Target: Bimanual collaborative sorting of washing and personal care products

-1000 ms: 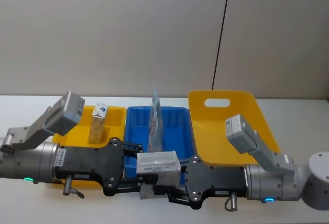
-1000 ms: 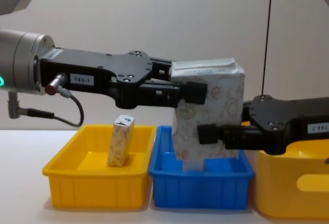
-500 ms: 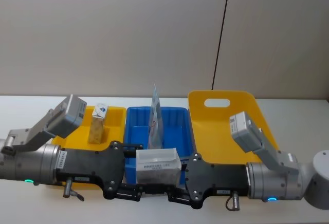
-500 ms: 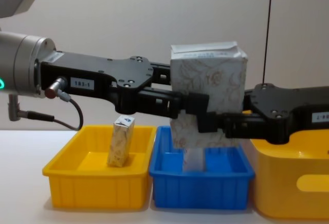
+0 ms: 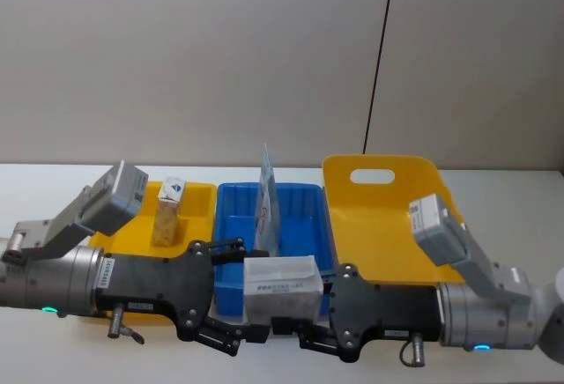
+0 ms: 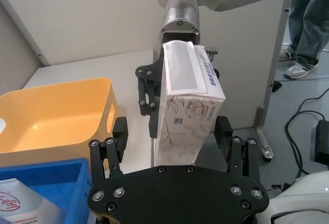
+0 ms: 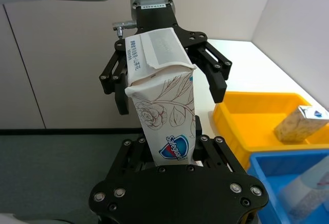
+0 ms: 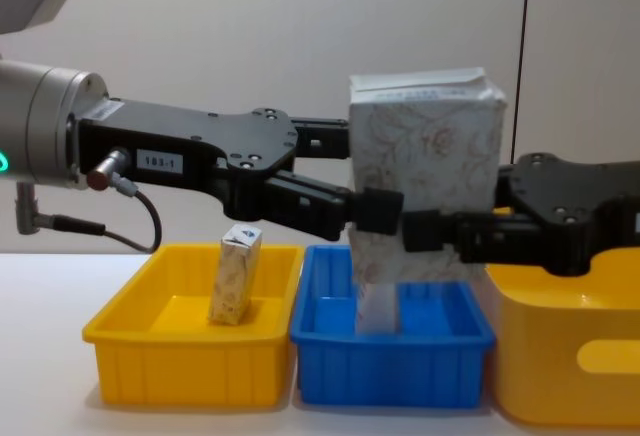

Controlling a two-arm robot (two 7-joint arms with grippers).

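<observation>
Your right end effector [image 7: 170,147] is pinching the cream, floral-printed rectangular carton [image 8: 425,176], while your left end effector [image 6: 172,131] is standing spread around it.

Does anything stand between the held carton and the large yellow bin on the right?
Nothing visible does. The right gripper holds the carton in the air, left of the large yellow bin; the left gripper is open around it.

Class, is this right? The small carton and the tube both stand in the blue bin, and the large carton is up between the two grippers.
No: the small carton stands in the left yellow bin, as the chest view shows. The tube stands in the blue bin, and the large carton is up between the left gripper and right gripper.
</observation>
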